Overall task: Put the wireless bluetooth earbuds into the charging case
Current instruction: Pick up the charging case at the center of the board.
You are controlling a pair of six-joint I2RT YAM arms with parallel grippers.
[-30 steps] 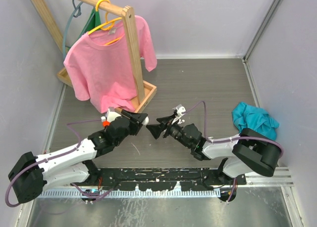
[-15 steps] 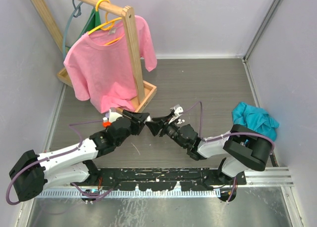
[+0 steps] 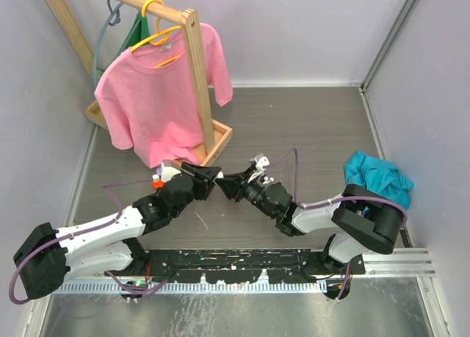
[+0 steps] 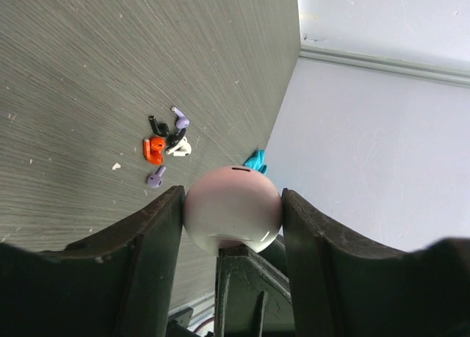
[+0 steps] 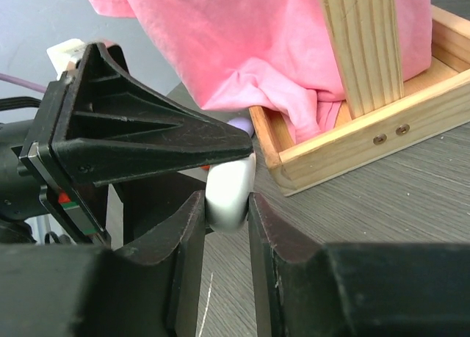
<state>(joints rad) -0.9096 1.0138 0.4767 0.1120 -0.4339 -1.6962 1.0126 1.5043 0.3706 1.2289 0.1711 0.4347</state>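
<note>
While the left gripper [image 4: 231, 203] clamps the round pale charging case [image 4: 233, 223] across its full width, both pads pressed to its sides, the right gripper [image 5: 229, 205] meets it head-on with jaws drawn narrow, pinching the case's thin rim between its fingers [image 5: 183, 234]. Held clear above the table [image 4: 73, 51], the case shows edge-on to the right wrist camera as a slim upright sliver. To the left wrist camera it shows its broad round face, with a small dark slot at the upper edge. On the table beyond lie the earbuds [image 4: 167, 142]: black, orange-red, white and purple bits bunched together, one purple piece [image 4: 156, 178] just apart, stems pointing different ways. A wooden rack base [image 5: 367, 142] and pink shirt [image 5: 242, 43] sit close behind the case.
</note>
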